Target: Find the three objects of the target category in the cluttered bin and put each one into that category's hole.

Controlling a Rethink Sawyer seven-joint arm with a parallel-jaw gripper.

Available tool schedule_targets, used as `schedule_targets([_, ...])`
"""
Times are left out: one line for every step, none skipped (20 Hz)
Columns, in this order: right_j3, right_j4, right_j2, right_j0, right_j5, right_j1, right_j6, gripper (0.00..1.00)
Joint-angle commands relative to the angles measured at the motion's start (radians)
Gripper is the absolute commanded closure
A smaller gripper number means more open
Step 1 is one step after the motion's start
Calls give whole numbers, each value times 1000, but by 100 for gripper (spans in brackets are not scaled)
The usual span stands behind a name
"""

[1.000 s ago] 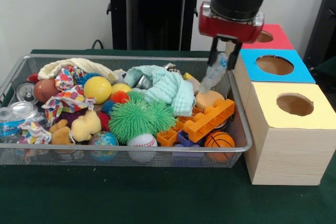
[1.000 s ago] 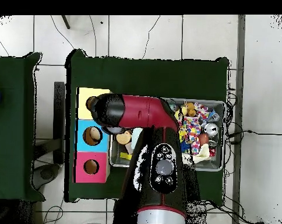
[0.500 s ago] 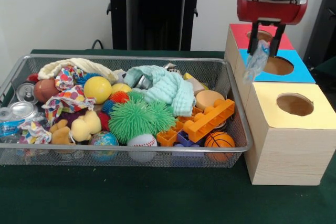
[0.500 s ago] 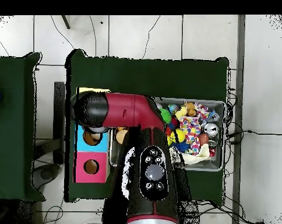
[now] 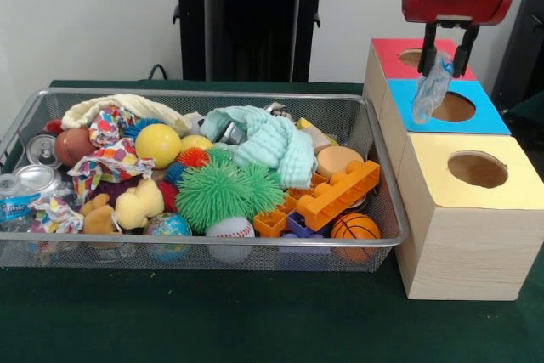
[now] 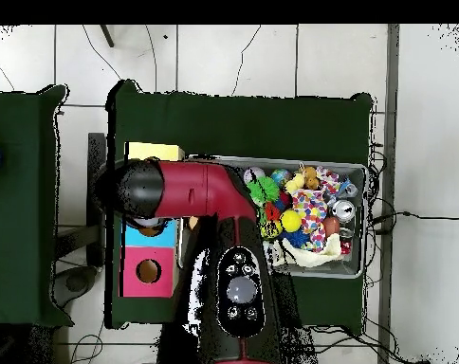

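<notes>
A dark green cloth covers the tabletop, smooth and matte; behind it stands a plain pale wall and the robot's black pedestal; the overhead view shows a floor of large pale tiles with cables trailing across it, and a second green-covered surface at the left edge.

The wire mesh bin sits on the cloth, shallow and rectangular with a thick silver rim; it is heaped with soft and hard things: a spiky green rubber ball, a mint knitted cloth, an orange plastic brick, a small basketball, a baseball, a smooth yellow ball, and silver cans at the left end; a labelled clear bottle lies against the left wall of the bin.

Just beside the bin's right end stands a pale wooden box with red, blue and yellow top panels, each cut with a round hole.

The hand hangs under the red and black arm, its two dark fingers clamped on the top of a thin, crumpled see-through water bottle; the bottle dangles tilted over the left part of the blue panel, just beside the blue-panel hole, clear of the bin.
</notes>
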Motion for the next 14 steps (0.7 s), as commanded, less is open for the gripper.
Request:
schedule_targets([167, 23, 99, -1, -122, 18, 74, 100])
schedule_targets([171, 22, 98, 2, -130, 20, 79, 100])
schedule_targets([182, 24, 97, 5, -145, 22, 90, 100])
schedule_targets([186, 24, 99, 7, -155, 24, 93, 100])
schedule_targets([189, 23, 102, 8, -163, 28, 95, 100])
schedule_targets([191, 24, 105, 8, -170, 29, 96, 100])
schedule_targets([196, 29, 111, 9, -182, 32, 101, 100])
schedule_targets([198, 32, 114, 10, -188, 33, 106, 100])
schedule_targets([201, 37, 116, 13, -196, 35, 115, 100])
schedule_targets([203, 42, 118, 17, -204, 37, 123, 100])
schedule_targets([206, 49, 121, 20, -214, 39, 129, 100])
schedule_targets([206, 50, 120, 24, -219, 41, 132, 100])
schedule_targets([207, 54, 120, 28, -229, 43, 134, 100])
schedule_targets([208, 58, 119, 30, -233, 45, 135, 100])
